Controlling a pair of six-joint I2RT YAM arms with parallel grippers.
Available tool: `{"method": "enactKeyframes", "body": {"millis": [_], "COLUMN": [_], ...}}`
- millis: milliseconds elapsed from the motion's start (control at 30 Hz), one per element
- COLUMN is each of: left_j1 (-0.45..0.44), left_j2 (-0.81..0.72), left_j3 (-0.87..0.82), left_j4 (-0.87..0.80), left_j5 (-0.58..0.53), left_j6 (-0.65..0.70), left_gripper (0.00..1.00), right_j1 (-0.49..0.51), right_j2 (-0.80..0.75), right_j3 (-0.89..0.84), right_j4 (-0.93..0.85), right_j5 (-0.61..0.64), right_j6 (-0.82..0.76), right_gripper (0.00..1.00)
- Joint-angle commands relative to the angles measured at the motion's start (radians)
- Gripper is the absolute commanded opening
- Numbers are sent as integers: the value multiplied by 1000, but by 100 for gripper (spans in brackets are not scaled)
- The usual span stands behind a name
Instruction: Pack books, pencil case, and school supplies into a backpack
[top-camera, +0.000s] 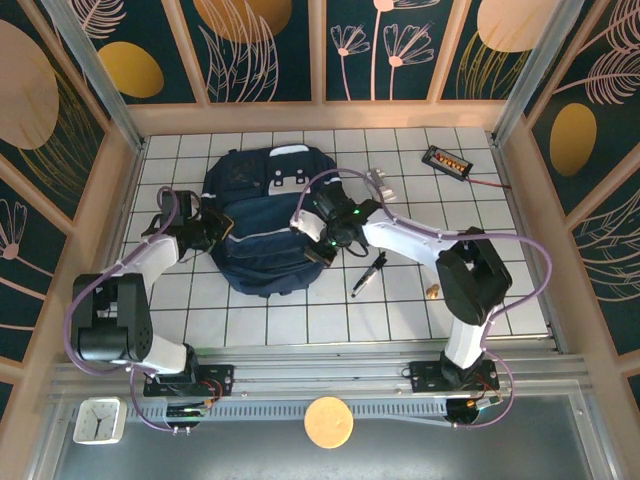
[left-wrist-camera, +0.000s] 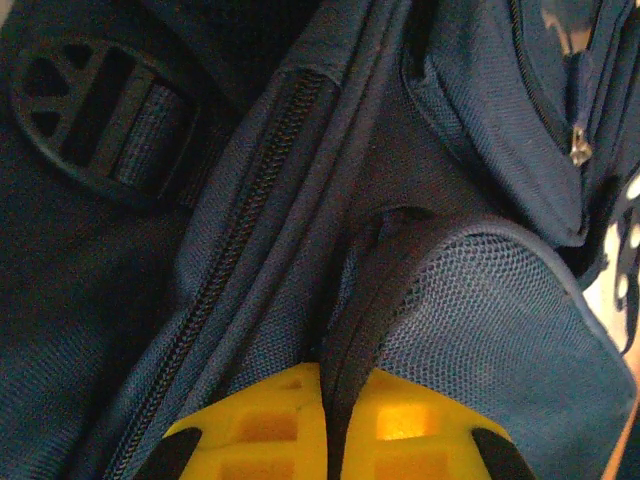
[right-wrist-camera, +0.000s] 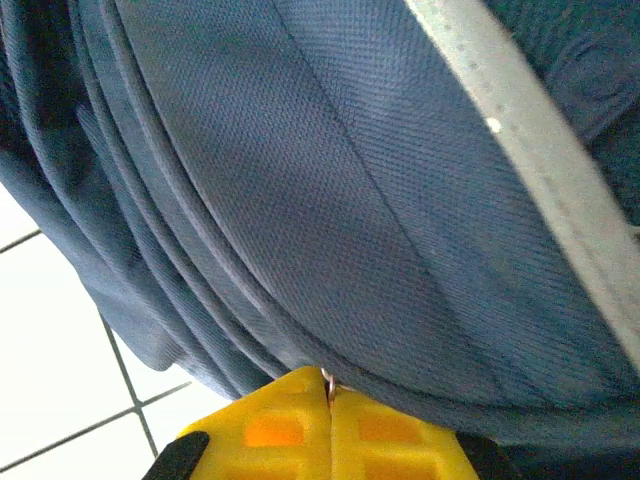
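Note:
The dark navy backpack (top-camera: 262, 220) lies flat on the tiled table. My left gripper (top-camera: 205, 232) is at its left side, and in the left wrist view its yellow fingers (left-wrist-camera: 270, 420) are shut on the dark bound edge of the backpack's mesh side pocket (left-wrist-camera: 490, 300). My right gripper (top-camera: 322, 238) is at the backpack's right side, shut on a small metal zipper-pull ring (right-wrist-camera: 327, 381) at the fabric's edge (right-wrist-camera: 350, 200). A black pen (top-camera: 368, 275) with a silver tip lies on the tiles right of the backpack. The books and the pencil case are out of view.
A black tray with orange pieces (top-camera: 447, 160) sits at the back right with a red wire trailing off it. A small grey-white object (top-camera: 383, 183) lies beside the backpack's upper right. A tiny tan object (top-camera: 432, 291) rests near the right arm's elbow.

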Motion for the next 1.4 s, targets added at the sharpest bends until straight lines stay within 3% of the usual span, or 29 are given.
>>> {"method": "enactKeyframes", "body": {"millis": [0,233,433,633,733,800,867,1133,1200,1267,1367], "left_j1": [-4,-6,-5,-4,-5,-4,-5,-3,-2,2,15], "left_j2": [-49,-101,-166,-210,-215,-202,-181,-88,-69,-53,-40], "left_j3": [-36,-88,-126,-164,-193,-200,-196,-69,-37,-13,11], "left_j4": [123,156,132,95,131,154,165,67,43,15,-24], "left_j5": [22,17,15,19,28,42,57,78,82,90,99], "left_j6": [-148,-202,-212,-182,-204,-209,-196,-51,-21,13,62], "left_gripper": [0,0,0,0,0,0,0,0,0,0,0], "right_j1": [73,120,67,-13,-1,33,75,90,82,71,35], "right_j2": [39,89,58,72,127,129,127,138,134,114,54], "right_j3": [39,111,55,96,167,161,157,144,142,128,72], "right_j4": [25,128,266,168,59,84,139,205,195,189,172], "right_j5": [-71,-116,-83,-146,-212,-266,-333,-380,-377,-362,-363], "right_j6": [233,510,700,753,736,732,739,817,820,828,853], "right_gripper": [0,0,0,0,0,1,9,13,21,40,48]}}
